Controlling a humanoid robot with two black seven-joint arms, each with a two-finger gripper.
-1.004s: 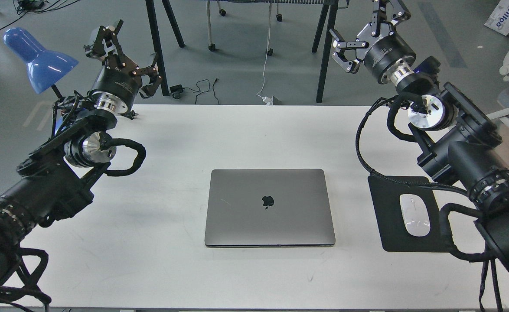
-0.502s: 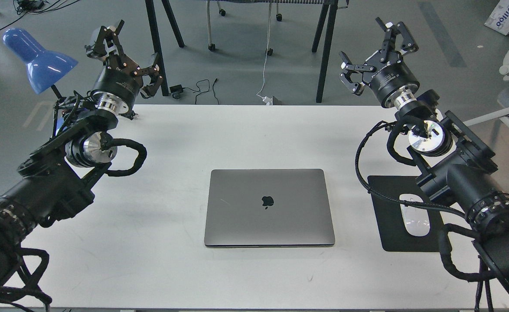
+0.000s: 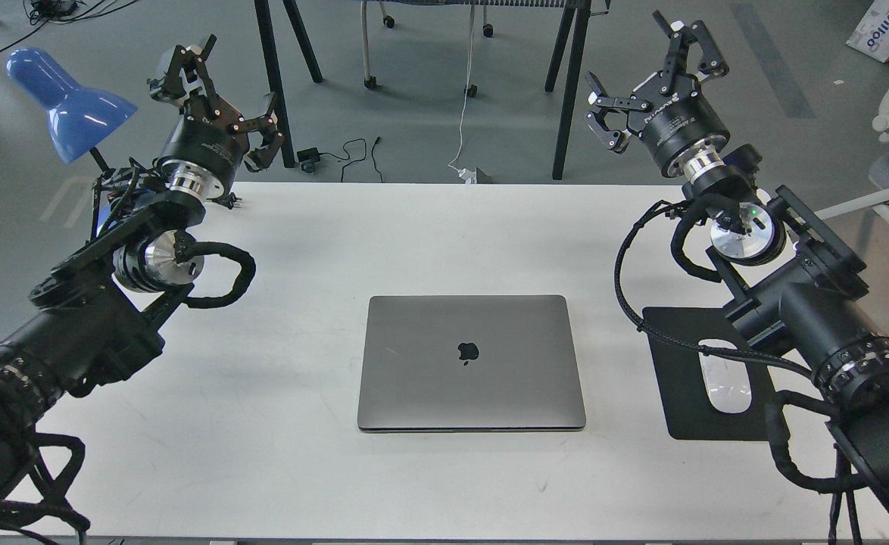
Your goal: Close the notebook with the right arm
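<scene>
The notebook (image 3: 471, 363) is a space-grey laptop lying shut and flat in the middle of the white table (image 3: 429, 235), its dark apple logo facing up. My right gripper (image 3: 645, 72) is open and empty, raised high beyond the table's far right edge, well away from the notebook. My left gripper (image 3: 213, 94) is open and empty, raised over the far left corner. Both arms are apart from the notebook.
A black mouse pad (image 3: 687, 386) with a white mouse (image 3: 726, 386) lies right of the notebook, partly under my right arm. A blue desk lamp (image 3: 66, 102) stands at the far left. Table legs and cables lie on the floor behind.
My right arm lowered and swung slightly, bringing its gripper fully into view and a little towards the right. The notebook and left arm have not moved.
</scene>
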